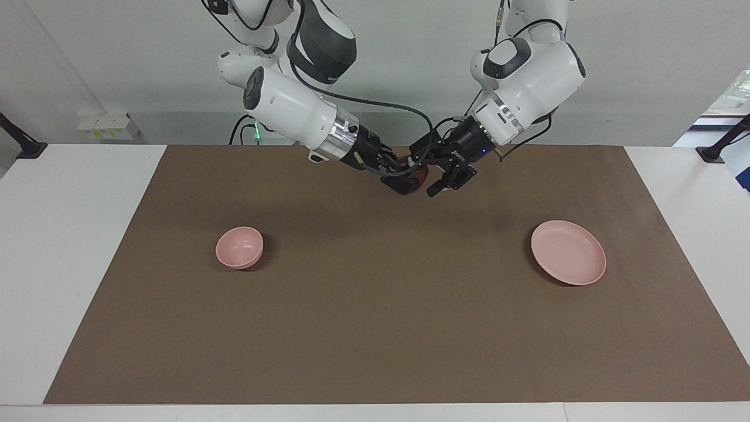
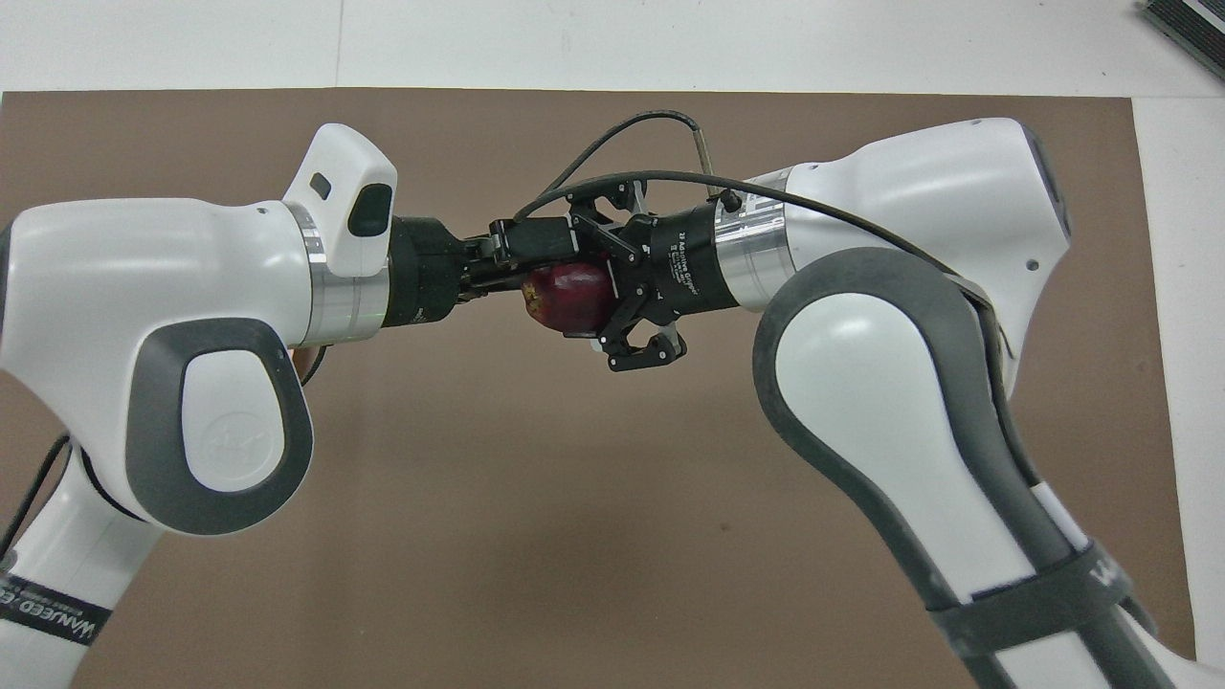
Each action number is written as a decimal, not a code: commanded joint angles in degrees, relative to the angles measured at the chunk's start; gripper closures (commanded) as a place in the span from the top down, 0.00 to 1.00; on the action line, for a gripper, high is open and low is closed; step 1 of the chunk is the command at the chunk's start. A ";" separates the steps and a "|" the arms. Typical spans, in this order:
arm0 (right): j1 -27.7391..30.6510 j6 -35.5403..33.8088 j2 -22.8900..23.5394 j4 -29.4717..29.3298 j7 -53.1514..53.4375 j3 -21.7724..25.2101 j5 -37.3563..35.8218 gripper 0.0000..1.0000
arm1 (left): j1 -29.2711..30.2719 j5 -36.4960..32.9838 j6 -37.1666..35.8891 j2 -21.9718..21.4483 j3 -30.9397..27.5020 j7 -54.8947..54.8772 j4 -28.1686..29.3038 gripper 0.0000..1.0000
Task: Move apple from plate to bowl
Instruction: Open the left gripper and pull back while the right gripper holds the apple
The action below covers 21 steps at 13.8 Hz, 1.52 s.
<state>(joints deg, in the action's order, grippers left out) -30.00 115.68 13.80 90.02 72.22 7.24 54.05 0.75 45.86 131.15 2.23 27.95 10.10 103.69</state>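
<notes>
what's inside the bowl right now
Nothing: the bowl shows only its bare pink inside. The apple is up in the air between the left gripper and right gripper, over the brown mat.

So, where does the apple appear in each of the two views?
Facing view: the apple is at top centre, up in the air where the two arms meet, over the brown mat.
Overhead view: the apple is just above centre, between the two wrists.
Shared landmark: the brown mat.
</notes>
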 commanded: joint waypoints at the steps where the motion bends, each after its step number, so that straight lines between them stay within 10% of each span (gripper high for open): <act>1: 0.90 1.83 1.14 -0.20 0.11 0.67 -1.84 0.84 | -0.84 -2.70 -6.51 -4.78 0.08 2.55 1.78 0.04; 2: 0.99 1.83 1.14 -0.20 -0.24 0.67 -1.84 0.76 | -0.75 -3.58 -7.04 -4.78 0.09 2.56 1.60 0.00; 3: 0.99 1.83 1.14 -0.20 -0.59 0.67 -1.84 0.15 | -0.75 -3.76 -7.13 -4.78 0.09 2.47 1.69 0.00; 5: 0.99 1.74 1.05 0.07 -0.51 0.67 -2.19 0.00 | -0.75 -3.85 -7.66 -4.78 0.09 2.56 1.60 0.00; 9: 0.99 1.39 0.97 0.07 -0.68 0.67 -2.37 0.00 | -0.58 -3.76 -7.66 -4.51 0.26 2.82 1.25 0.08; 10: 0.99 1.31 0.97 0.07 -0.77 0.67 -2.37 0.00 | -0.23 -3.76 -7.57 -4.34 0.26 2.04 1.16 0.99; 15: 4.76 -4.48 -0.78 -0.64 -2.34 0.58 -6.76 0.00 | 0.56 -7.07 -12.66 -6.96 -1.75 2.12 1.08 1.00; 21: 15.12 -17.92 -4.57 -0.55 -16.11 0.67 -15.43 0.00 | 2.58 -34.29 -19.43 -7.94 -3.61 1.24 -0.94 1.00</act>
<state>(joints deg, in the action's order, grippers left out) -18.27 101.66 10.91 89.20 62.16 8.33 42.87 1.39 19.35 114.63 -5.11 24.07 11.68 103.65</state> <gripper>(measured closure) 0.282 0.000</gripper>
